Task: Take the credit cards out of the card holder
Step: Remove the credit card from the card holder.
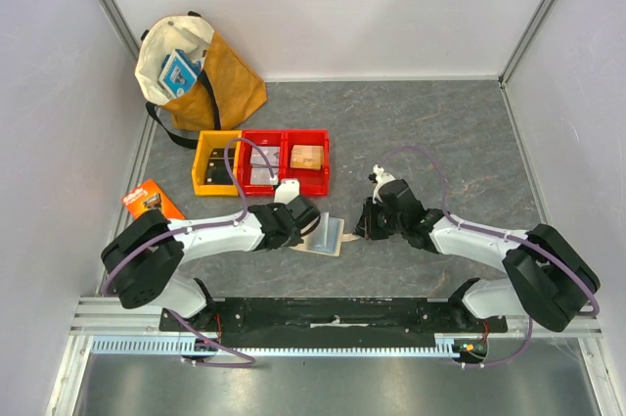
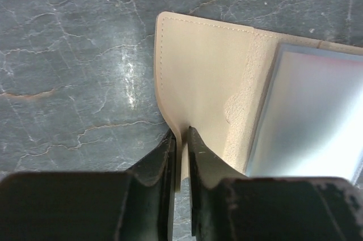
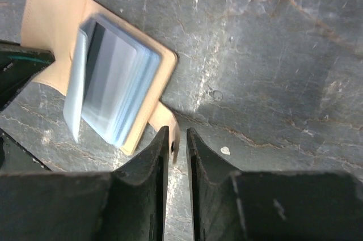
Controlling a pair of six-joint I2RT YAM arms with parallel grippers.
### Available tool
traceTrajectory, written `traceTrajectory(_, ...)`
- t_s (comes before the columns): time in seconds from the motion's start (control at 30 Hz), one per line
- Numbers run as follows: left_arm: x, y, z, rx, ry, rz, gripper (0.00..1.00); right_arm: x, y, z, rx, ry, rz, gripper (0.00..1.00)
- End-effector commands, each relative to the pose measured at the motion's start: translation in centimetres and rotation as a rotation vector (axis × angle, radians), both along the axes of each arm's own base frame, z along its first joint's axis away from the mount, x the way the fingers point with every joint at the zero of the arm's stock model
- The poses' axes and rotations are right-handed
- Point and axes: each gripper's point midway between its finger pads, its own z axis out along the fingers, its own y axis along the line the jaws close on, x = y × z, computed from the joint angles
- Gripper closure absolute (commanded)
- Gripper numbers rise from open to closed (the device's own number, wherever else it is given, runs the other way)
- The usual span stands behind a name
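The grey marbled bench (image 1: 440,132) carries everything. The left arm (image 1: 210,238) and the right arm (image 1: 479,238) reach in from the near edge toward its middle. A cream and mustard tote bag (image 1: 220,78) stands in the far left corner with a blue and white packet (image 1: 179,71) in its mouth. Nearer than the bag, three bins touch in a row: a yellow bin (image 1: 201,166) on the left, then a red bin (image 1: 262,134), then a second red bin (image 1: 323,166) with a tan block (image 1: 307,157) in it. An orange package (image 1: 152,201) lies flat at the left edge, close to the yellow bin.

The card holder (image 1: 328,235) lies open on the bench just in front of the red bins, between the two arms' tips. Its beige cover (image 2: 204,71) lies flat and its pale blue-grey sleeves (image 3: 113,82) are stacked on top, with one tilted up. The credit cards cannot be told apart from those sleeves.

The left pincer (image 2: 181,134) is clamped on the left edge of the beige cover, its fingers pressed to both faces. The right pincer (image 3: 178,132) has its fingers nearly together with the holder's snap tab (image 3: 170,127) in the narrow gap. I cannot tell whether it grips the tab.
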Motion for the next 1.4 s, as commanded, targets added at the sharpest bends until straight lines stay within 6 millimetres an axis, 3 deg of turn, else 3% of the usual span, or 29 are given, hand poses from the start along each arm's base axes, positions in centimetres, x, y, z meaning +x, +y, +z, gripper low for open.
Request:
traceTrajectory(0.0, -1.5, -1.9, -0.7, -0.131, 0.072, -0.016, 0.9, 1.6, 0.3, 3.2, -0.002, -0.068, -0.004, 0.69)
traceTrajectory(0.07, -1.6, -2.0, -0.7, -0.135, 0.075, -0.02, 0.95, 2.1, 0.1, 4.2, -0.019, -0.091, -0.012, 0.59)
traceTrajectory(0.17, -1.7, -2.2, -0.7, -0.149, 0.077, -0.017, 0.97, 3.0, -0.4, 6.3, -0.033, -0.149, -0.041, 0.55)
traceTrajectory(0.23, -1.7, -2.3, -0.6, -0.164, 0.071, -0.013, 0.98, 3.4, -0.3, 8.1, -0.018, -0.194, -0.039, 0.56)
traceTrajectory(0.33, -1.7, -2.4, -0.5, -0.177, 0.069, -0.009, 0.98, 3.5, 0.2, 9.2, 0.008, -0.211, -0.016, 0.66)
traceTrajectory(0.5, -1.7, -2.4, -0.5, -0.183, 0.066, -0.002, 0.98, 3.1, 0.9, 7.1, -0.002, -0.155, 0.018, 0.88)
traceTrajectory(0.63, -1.6, -2.5, -0.4, -0.196, 0.062, 0.006, 0.98, 2.5, 1.5, 5.3, 0.021, -0.104, 0.034, 0.97)
traceTrajectory(1.0, -1.8, -2.5, -0.7, -0.228, 0.058, 0.031, 0.98, 1.3, 4.1, 2.1, 0.11, 0.017, 0.084, 1.0)
traceTrajectory(1.37, -1.7, -2.5, 0.1, -0.29, 0.023, 0.061, 0.96, -0.3, 8.6, 3.3, 0.198, 0.022, 0.187, 1.0)
